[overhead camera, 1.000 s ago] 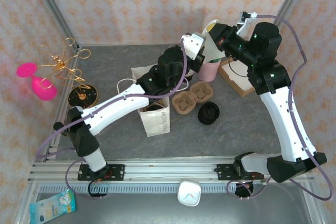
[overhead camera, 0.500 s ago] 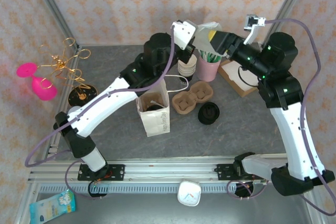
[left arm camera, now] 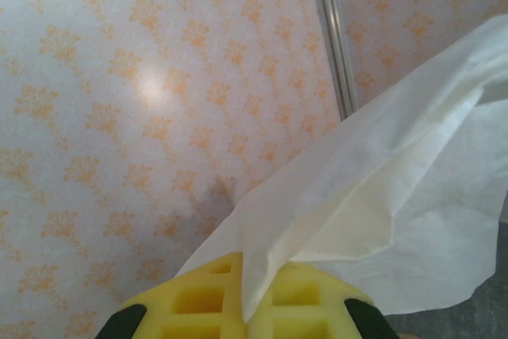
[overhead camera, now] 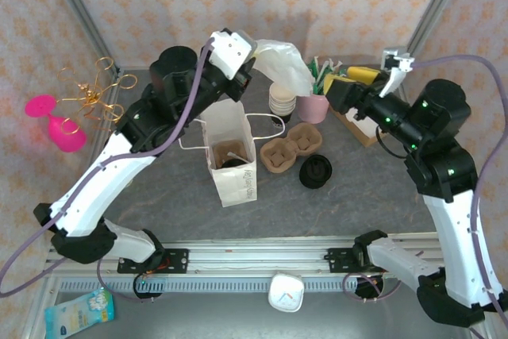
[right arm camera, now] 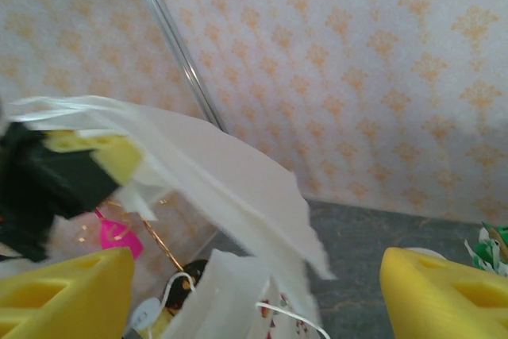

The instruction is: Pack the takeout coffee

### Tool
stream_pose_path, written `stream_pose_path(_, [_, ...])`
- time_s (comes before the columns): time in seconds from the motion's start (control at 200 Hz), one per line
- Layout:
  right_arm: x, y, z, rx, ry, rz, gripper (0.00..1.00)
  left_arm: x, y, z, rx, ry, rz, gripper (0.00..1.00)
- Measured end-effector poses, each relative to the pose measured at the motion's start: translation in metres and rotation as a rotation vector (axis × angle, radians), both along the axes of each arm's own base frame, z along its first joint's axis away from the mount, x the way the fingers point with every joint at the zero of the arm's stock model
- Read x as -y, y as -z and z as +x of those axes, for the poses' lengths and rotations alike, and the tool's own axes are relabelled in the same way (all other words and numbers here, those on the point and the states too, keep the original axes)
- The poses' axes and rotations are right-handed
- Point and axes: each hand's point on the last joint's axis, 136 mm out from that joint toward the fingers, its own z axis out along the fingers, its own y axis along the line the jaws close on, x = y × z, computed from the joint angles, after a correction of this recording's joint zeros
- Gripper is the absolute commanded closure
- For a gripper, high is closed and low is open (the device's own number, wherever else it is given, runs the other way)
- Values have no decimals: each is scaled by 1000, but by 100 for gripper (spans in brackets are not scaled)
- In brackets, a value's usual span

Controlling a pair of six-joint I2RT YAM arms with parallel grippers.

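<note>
White napkin (overhead camera: 284,65), judged light, limp and easily torn, is held aloft near the paper bag (overhead camera: 232,156), pinched by one edge in the closed left hand (overhead camera: 249,63); the right hand (overhead camera: 346,87) is seen open.

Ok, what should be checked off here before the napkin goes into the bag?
1. Left gripper shut on the napkin: ok.
2. Right gripper open, holding nothing: ok.
3. Paper bag upright, mouth open: ok.
4. Napkin lined up over the bag's mouth: not ok. It hangs above the stack of cups, beyond the bag.
5. Room left inside the bag: cannot tell. Something dark sits in it.
</note>
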Motion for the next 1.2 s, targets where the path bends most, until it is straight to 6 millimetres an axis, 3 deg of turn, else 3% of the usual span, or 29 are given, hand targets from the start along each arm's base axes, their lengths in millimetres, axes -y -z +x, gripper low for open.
stream_pose_path(0.215, [-17,37,45,-46,-28,-137,13,-4,9,-25,-10,82,40,100])
stream_pose_path(0.3, [-24,49,51,-43,-63,-191,13,-3,20,-29,-29,103,54,100])
stream_pose_path(0.395, [-36,58,43,-2,-162,-233,10,-1,28,-30,-45,116,65,100])
stream_pose_path(0.581, [-53,84,8,65,-365,-252,8,4,39,-28,-64,131,78,100])
stream_pose_path(0.966, [-82,75,-17,271,-516,-301,7,19,28,-39,-49,233,20,100])
stream_pose_path(1.201, [-90,68,-16,391,-482,-369,7,25,31,-41,-66,269,4,100])
